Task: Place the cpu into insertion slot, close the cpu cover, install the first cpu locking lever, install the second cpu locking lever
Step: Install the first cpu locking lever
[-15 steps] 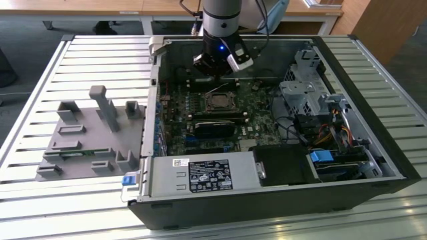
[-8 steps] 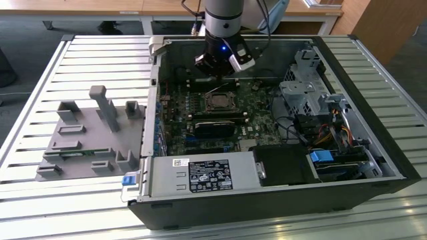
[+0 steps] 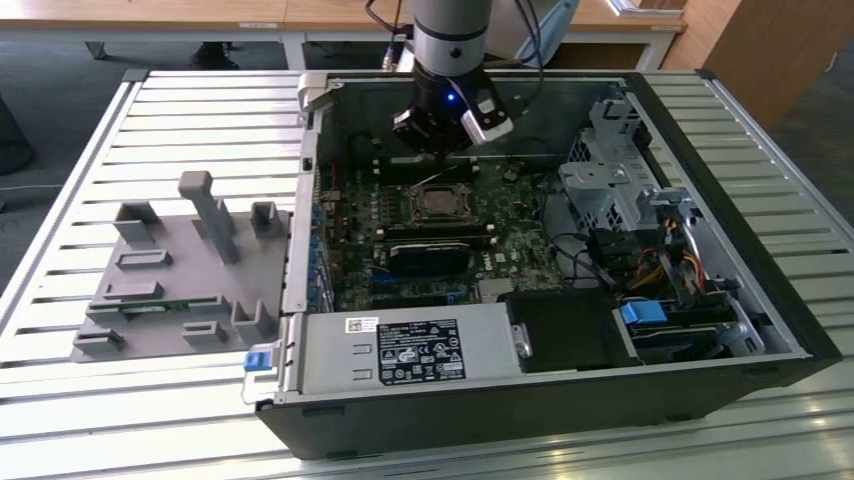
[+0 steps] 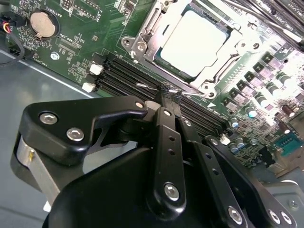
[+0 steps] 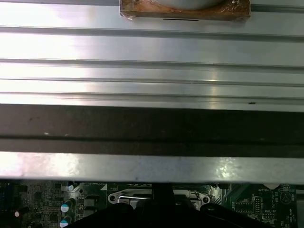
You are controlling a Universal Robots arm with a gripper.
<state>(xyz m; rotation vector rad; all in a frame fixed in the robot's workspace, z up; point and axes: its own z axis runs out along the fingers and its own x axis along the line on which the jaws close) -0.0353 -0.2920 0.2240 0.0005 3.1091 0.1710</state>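
Cpu (image 4: 197, 40) already sits in the insertion slot (image 4: 167, 66), just ahead of your gripper (image 4: 165, 95). The cpu cover (image 4: 145, 40) seems closed. Fingers are pressed together beside a lever wire (image 4: 145, 86); locking looks unfinished.

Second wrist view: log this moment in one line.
cpu: seated | cpu cover: down around cpu | hand: shut, tips over memory slots beside cover
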